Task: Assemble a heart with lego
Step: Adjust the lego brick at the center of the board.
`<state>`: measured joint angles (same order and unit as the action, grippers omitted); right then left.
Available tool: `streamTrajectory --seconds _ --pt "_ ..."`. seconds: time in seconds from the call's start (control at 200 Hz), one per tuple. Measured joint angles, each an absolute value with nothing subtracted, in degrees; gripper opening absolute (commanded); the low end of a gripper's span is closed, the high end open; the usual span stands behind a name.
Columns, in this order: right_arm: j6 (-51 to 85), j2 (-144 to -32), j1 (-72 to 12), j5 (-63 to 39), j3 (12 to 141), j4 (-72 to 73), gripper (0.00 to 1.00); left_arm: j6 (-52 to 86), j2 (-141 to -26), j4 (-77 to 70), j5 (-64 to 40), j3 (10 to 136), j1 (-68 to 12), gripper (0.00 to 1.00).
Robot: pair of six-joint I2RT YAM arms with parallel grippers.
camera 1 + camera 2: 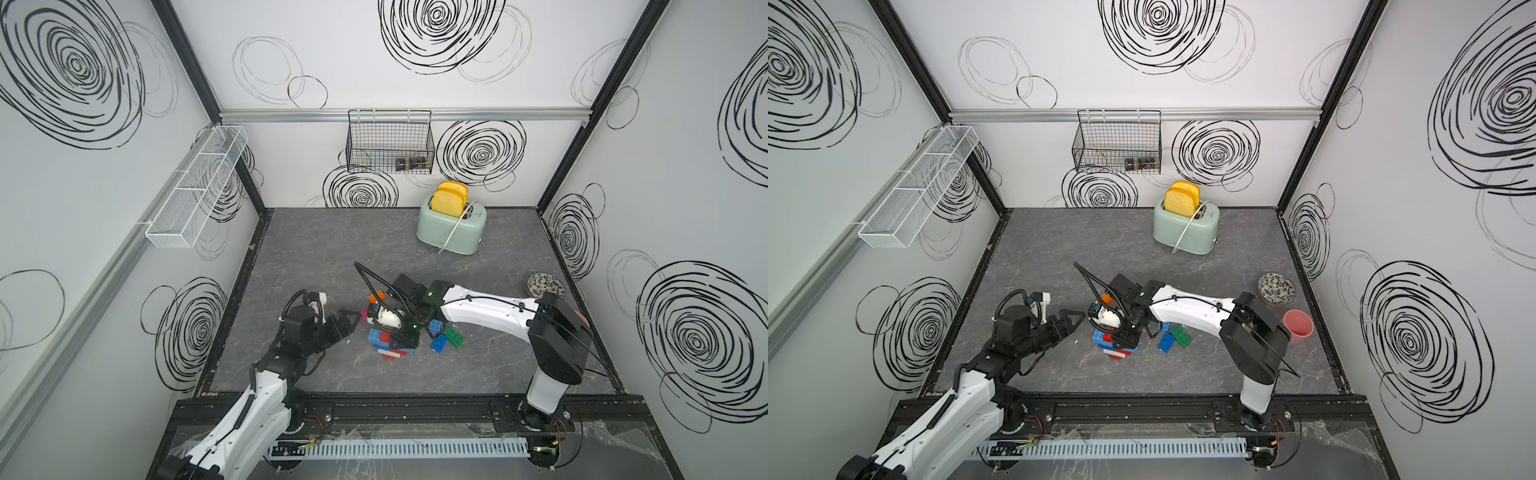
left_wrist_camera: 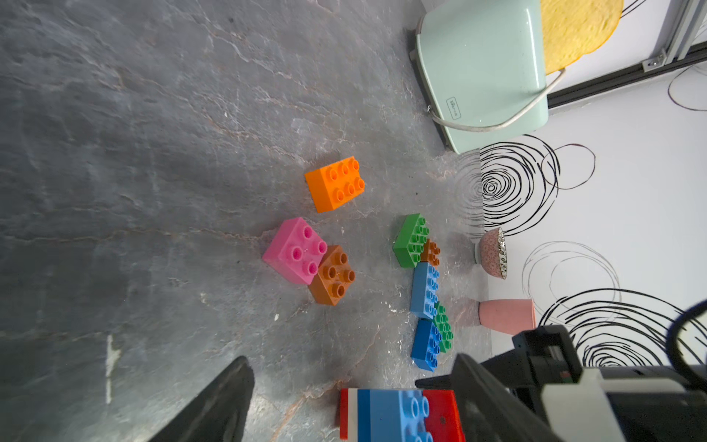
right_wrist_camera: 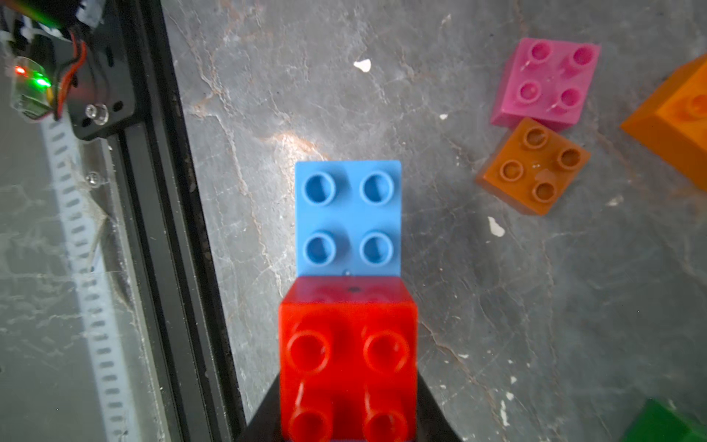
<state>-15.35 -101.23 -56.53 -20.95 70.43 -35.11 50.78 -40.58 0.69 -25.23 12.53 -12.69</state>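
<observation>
A stack of lego in blue, red and white layers stands on the grey floor. My right gripper reaches down onto it and is shut on a red brick, which sits beside a light blue brick. My left gripper is open, low and just left of the stack, holding nothing. Loose bricks lie around: pink, brown, orange, green and blue.
A mint toaster holding toast stands at the back. A patterned bowl and a pink cup sit by the right wall. A black wire basket hangs on the back wall, a white mesh basket on the left wall.
</observation>
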Motion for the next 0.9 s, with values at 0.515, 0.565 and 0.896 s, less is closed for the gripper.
streamTrajectory --seconds 0.515,0.565,0.896 --pt "-20.1 -116.1 -52.9 -40.0 83.8 -36.0 0.30 47.5 -36.6 8.8 -24.5 17.3 -3.0 0.87" --pt "-20.7 -117.7 -52.8 -41.8 85.3 -36.2 0.31 47.4 -36.6 9.4 -24.6 17.3 -2.7 0.88" --pt "-21.8 -127.7 -51.4 -50.0 96.1 -39.4 0.43 47.3 -34.2 12.1 -24.9 17.4 -0.8 0.89"
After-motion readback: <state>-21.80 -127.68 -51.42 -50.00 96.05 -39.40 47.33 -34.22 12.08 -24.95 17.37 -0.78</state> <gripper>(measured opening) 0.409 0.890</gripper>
